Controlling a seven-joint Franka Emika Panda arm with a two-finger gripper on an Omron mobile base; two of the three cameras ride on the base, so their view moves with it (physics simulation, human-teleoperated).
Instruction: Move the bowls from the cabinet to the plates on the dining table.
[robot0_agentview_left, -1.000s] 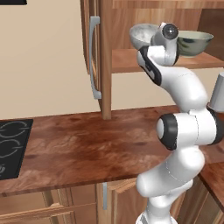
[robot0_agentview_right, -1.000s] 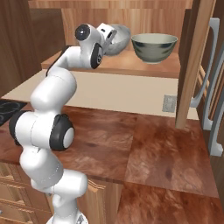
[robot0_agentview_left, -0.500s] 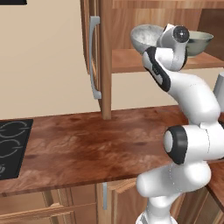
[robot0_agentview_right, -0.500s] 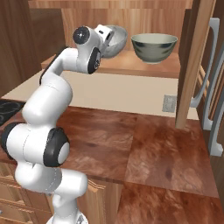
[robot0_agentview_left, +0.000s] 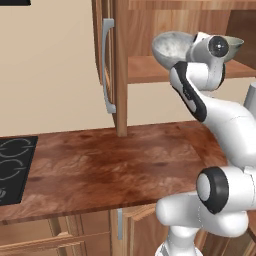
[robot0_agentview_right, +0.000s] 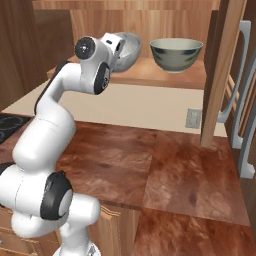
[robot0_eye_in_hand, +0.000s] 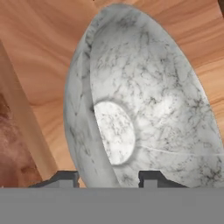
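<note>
The brown wooden wall cabinet (robot0_agentview_right: 150, 75) stands open. At its shelf's left front edge, the pale speckled round bowl (robot0_eye_in_hand: 140, 100) hangs tilted, its rim clamped in the pincer (robot0_eye_in_hand: 107, 177). The grey-green bowl (robot0_agentview_right: 176, 54) sits upright beside it. The held bowl looks rigid, glossy and breakable; the wall grip suits it.

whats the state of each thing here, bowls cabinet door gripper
speckled bowl: tipped on its side, rim clamped between the fingers, lifted at the shelf's edge
grey-green bowl: upright on the cabinet shelf, untouched
cabinet door: swung open
gripper: shut on the speckled bowl's rim, one finger inside, one outside
stovetop: nothing on it
</note>
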